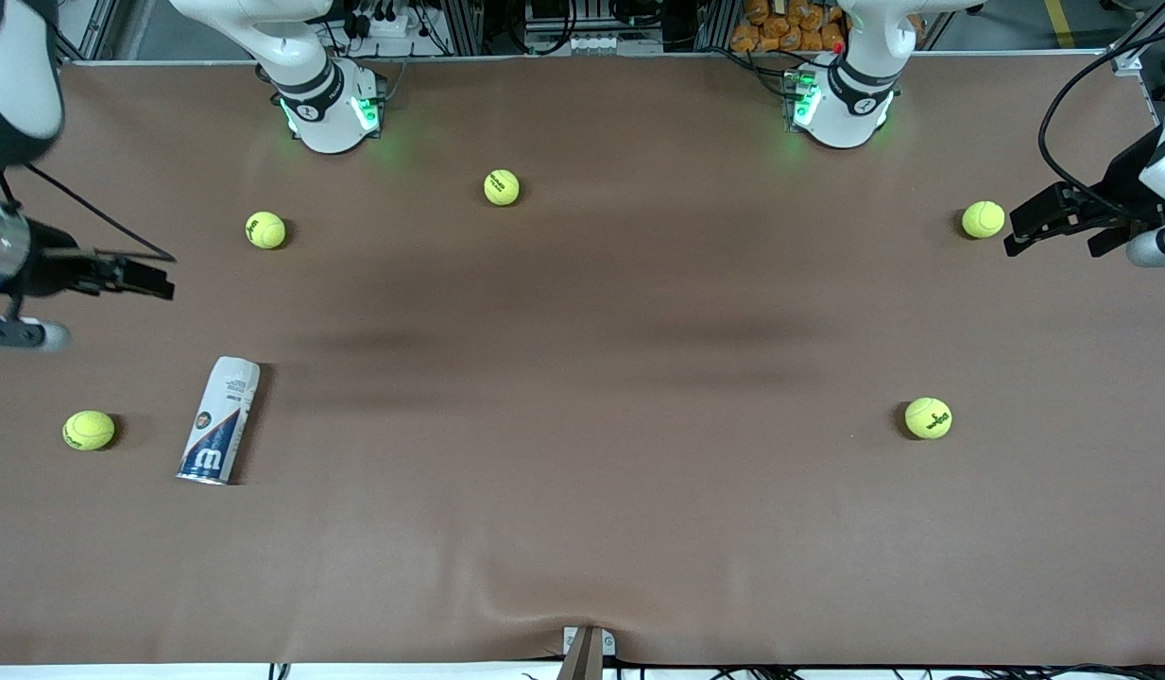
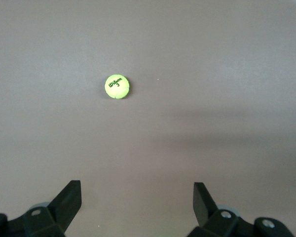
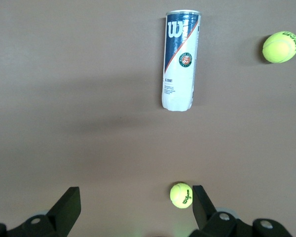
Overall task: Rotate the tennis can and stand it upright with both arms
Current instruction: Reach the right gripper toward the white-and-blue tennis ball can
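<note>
The tennis can (image 1: pixel 218 420) lies on its side on the brown table toward the right arm's end, its dark blue "W" end and metal rim nearer the front camera. It also shows in the right wrist view (image 3: pixel 181 59). My right gripper (image 1: pixel 157 276) hangs open and empty in the air over the table's end, apart from the can; its fingers (image 3: pixel 69 207) spread wide around the gripper's middle (image 3: pixel 135 205). My left gripper (image 1: pixel 1010 231) is open and empty in the air over the left arm's end of the table, also seen in its wrist view (image 2: pixel 137 200).
Several yellow-green tennis balls lie loose: one (image 1: pixel 89 430) beside the can, one (image 1: pixel 265 229) farther from the camera, one (image 1: pixel 502 187) near the bases, one (image 1: pixel 984 219) by the left gripper, one (image 1: pixel 928 417) nearer the camera. A ball (image 2: pixel 117 86) shows under the left wrist.
</note>
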Robot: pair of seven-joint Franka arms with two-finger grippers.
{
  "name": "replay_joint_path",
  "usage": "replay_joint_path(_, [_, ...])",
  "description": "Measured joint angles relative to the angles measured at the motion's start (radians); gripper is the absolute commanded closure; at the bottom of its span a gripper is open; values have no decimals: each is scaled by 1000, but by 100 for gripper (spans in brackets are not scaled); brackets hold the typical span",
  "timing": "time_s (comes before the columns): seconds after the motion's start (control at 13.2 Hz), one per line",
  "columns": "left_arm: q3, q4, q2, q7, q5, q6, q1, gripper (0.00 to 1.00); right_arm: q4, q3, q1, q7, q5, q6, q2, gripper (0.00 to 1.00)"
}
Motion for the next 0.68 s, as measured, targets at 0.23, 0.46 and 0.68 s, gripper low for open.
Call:
replay_joint_path(0.23, [0, 0, 0, 0, 0, 0, 0, 0, -1, -1, -9, 0, -1, 78, 90, 0])
replay_joint_path(0.46, [0, 0, 0, 1, 0, -1, 0, 0, -2, -2, -25, 0, -2, 158, 189, 0])
replay_joint_path(0.68, [0, -1, 0, 1, 0, -1, 0, 0, -1, -2, -38, 0, -11, 241, 283, 0])
